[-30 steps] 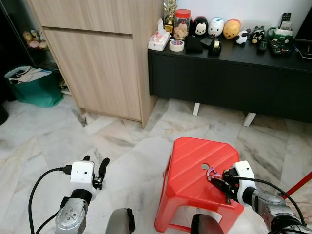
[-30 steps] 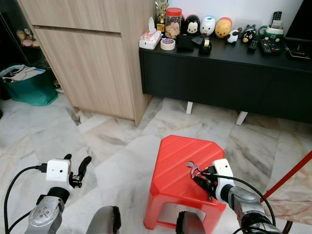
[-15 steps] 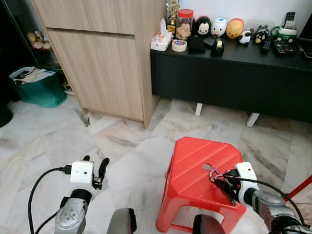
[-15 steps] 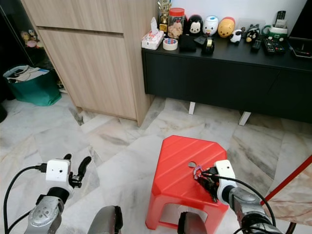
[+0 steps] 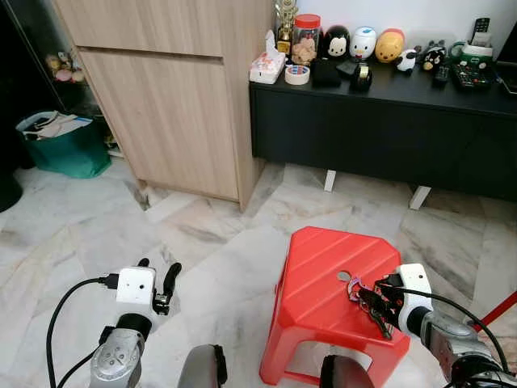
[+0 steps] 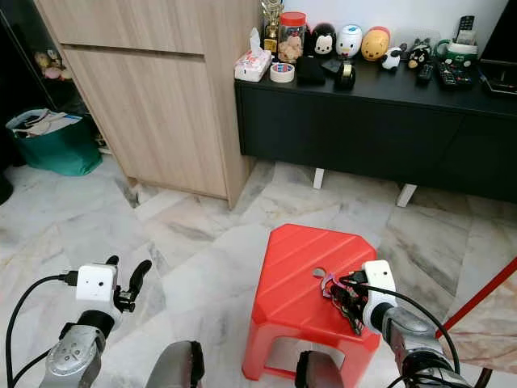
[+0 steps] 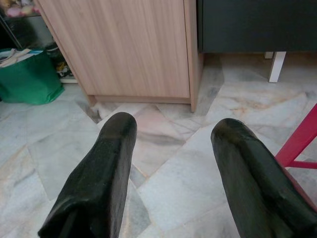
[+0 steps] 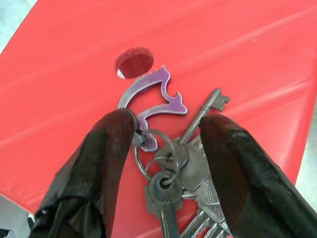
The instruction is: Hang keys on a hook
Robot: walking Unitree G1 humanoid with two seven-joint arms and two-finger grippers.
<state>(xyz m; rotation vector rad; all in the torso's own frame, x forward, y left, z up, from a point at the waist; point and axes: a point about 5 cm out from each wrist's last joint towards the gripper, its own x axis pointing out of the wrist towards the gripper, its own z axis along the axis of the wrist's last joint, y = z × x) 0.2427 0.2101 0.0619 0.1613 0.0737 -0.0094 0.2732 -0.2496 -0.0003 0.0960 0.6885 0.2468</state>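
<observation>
1. Right gripper (image 8: pixel 163 163) is down on your red stool (image 5: pixel 323 267), fingers spread, one black finger (image 8: pixel 99 168) on each side of the keys (image 8: pixel 173 183) — nothing clamped, the bunch lies loose between them.
2. Your keys sit flat on the stool's top, beside the small round hole (image 8: pixel 133 62) in the seat; the purple clip (image 8: pixel 153 96) points toward that hole and its tip lies just beside it.
3. Look at the wrist view: the key ring touches the inner face of one finger, while the long old-style key (image 8: pixel 203 114) leans toward the other finger; I can't tell whether it touches.
4. From the head camera, you see that gripper low at the stool's near right corner, the purple clip just ahead of the fingertips.
5. Left gripper (image 7: pixel 173 163) hangs over the marble floor (image 5: pixel 121 226), fingers parted, holding nothing.
6. Ahead of you stand a light wooden cabinet (image 5: pixel 170 97) and a black sideboard (image 5: pixel 380 129) carrying figurines, a jar and a roll of tape.
7. Off to your left, a green bag (image 5: pixel 65 145) rests on the floor beside the cabinet.
</observation>
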